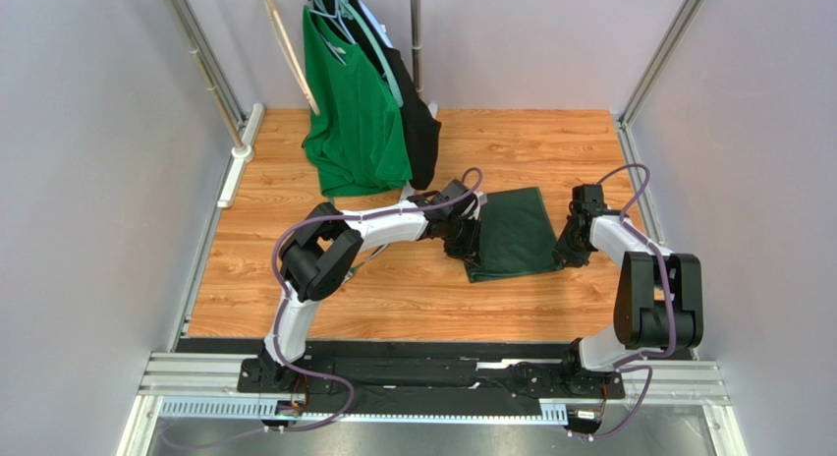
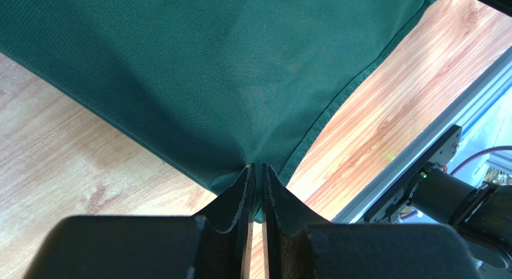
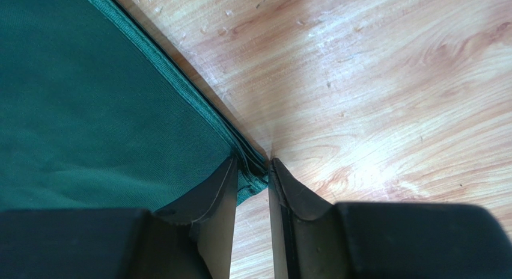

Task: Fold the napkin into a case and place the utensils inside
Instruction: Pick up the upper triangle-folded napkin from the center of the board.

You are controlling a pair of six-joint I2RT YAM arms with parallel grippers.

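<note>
Our left pincer (image 2: 257,166) is squeezed shut on one corner of the napkin (image 2: 198,68). Our right pincer (image 3: 252,163) is part open around another corner, where we see a stitched hem and a few layers stacked up.

The napkin is dark green, plain and not shiny. It is folded into a flat shape with four sides. It lies on the wooden bench (image 1: 295,299), just right of the middle, between our two pincers. The left pincer holds its left side and the right pincer is part open at its right side.

We count one napkin and two pincers. At the back of the bench hang one bright green T-shirt (image 1: 354,122) and one black garment (image 1: 424,132), behind the napkin and to its left, not touching it.
</note>
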